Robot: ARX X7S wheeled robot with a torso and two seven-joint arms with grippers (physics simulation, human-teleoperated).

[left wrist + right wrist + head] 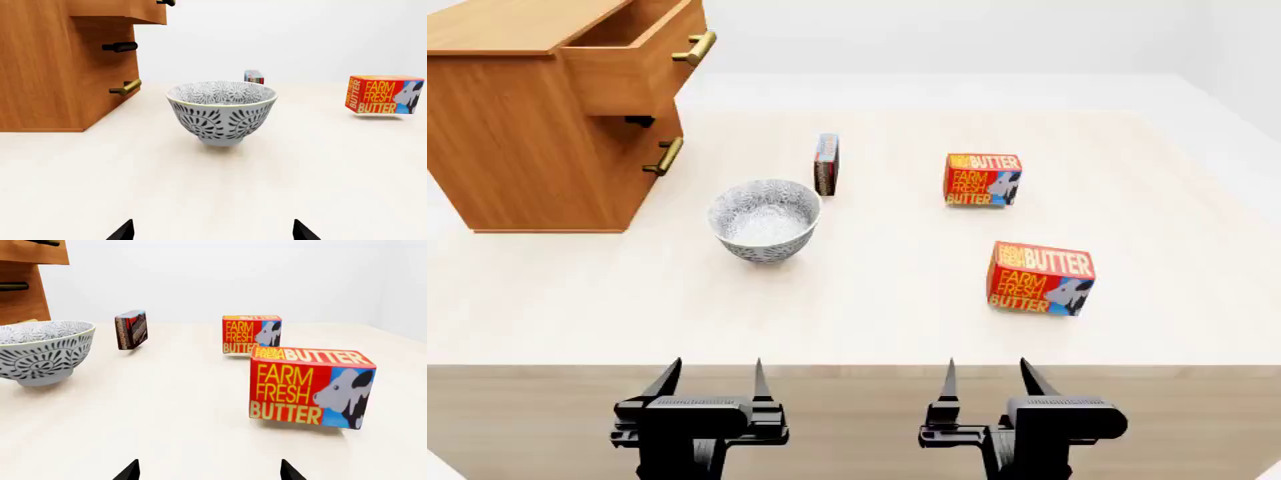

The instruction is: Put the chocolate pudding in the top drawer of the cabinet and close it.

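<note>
both pincers (pixel 710 378) (pixel 985 378) hung open and empty at the table's (pixel 881 300) near edge; the pudding (pixel 826 164) stood upright behind the bowl (pixel 765 220), the drawer (pixel 641 55) already open to receive it.

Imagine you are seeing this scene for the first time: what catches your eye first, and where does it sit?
The two bright red butter boxes stand out most, on the right half of the table. Next comes the patterned bowl left of centre, with the small pudding standing on edge just behind it. At far left, the cabinet has its top drawer pulled open.
</note>
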